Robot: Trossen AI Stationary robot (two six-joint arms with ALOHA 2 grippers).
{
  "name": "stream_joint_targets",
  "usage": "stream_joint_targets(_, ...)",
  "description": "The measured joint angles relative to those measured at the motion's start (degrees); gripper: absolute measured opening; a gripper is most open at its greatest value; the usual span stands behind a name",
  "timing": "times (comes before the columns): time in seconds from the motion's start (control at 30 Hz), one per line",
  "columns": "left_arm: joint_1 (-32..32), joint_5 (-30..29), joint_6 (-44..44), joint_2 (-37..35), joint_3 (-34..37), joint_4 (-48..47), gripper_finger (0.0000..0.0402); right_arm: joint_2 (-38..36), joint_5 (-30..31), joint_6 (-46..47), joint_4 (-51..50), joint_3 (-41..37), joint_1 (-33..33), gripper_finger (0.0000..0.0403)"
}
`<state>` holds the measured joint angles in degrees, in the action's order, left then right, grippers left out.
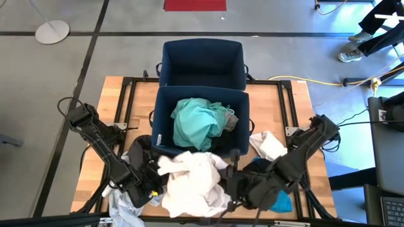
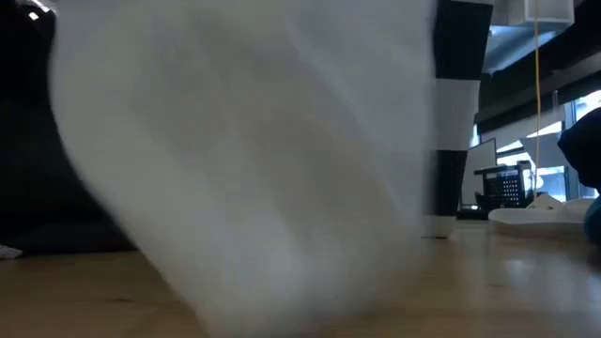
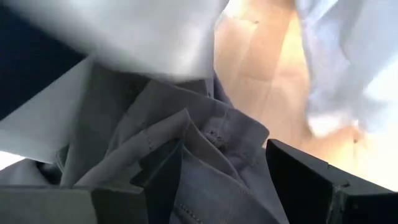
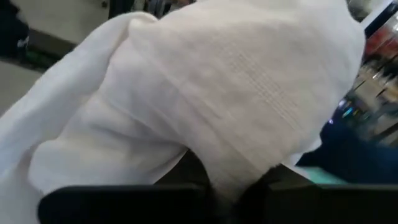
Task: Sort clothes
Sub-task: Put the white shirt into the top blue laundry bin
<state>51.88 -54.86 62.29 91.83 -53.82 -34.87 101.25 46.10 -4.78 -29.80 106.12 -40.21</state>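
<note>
A white garment (image 1: 192, 183) hangs bunched over the table's near middle, with my right gripper (image 1: 231, 189) shut on it; it fills the low view as white cloth (image 2: 254, 160). My left gripper (image 1: 145, 188) is open at the near left, its fingers on either side of a dark grey garment (image 3: 205, 149) that lies on the table; whether they touch it I cannot tell. A turquoise garment (image 1: 197, 123) lies in the near navy bin (image 1: 165, 113). Under my right arm lies a teal-blue garment (image 1: 282, 202). My right gripper pinches a fold of the white garment (image 4: 233, 177) between its two fingers, coming from the table's right and slanting a little down. The cloth bulges up and over the fingers (image 4: 124, 202) and hides the place of contact. The rest hangs slack below.
A second navy bin (image 1: 202, 63) stands behind the near one, at the table's far edge. A small white garment (image 1: 268, 146) lies on the wood right of the near bin. More pale cloth (image 1: 123, 205) lies at the near left edge. Bare wood (image 1: 95, 170) shows at the left.
</note>
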Motion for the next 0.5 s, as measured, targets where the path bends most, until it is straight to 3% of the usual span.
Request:
stream_joint_targets(0.33, -0.04, -1.78, -1.75, 0.00, 0.00, -0.12, 0.0224, -0.04, -1.44, -17.41, -0.60, 15.11, 7.56, 0.0044)
stream_joint_targets(0.5, 0.52, 1.64, -1.16, 0.00, 0.00, 0.24, 0.0224, 0.00, -2.30, -24.25, -0.73, 21.42, 13.25, 0.0046)
